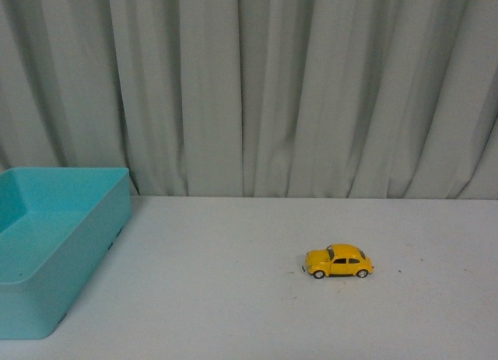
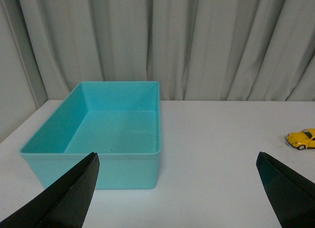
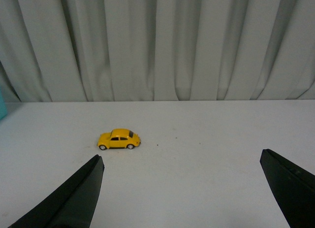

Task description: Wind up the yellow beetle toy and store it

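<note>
Grasping has not begun: the small glossy yellow beetle toy car (image 1: 338,261) stands on the white counter (image 1: 233,305), well apart from the turquoise plastic bin (image 1: 85,251), so the right hand (image 3: 182,155), wide open like the left hand (image 2: 176,156), must probably reach it.

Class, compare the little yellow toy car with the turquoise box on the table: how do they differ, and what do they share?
The small glossy yellow toy car is rounded, with dark windows and black wheels; the turquoise plastic box is rectangular, plain and open-topped. The car is far smaller than the box. Both stand upright on the white table, well apart.
</note>
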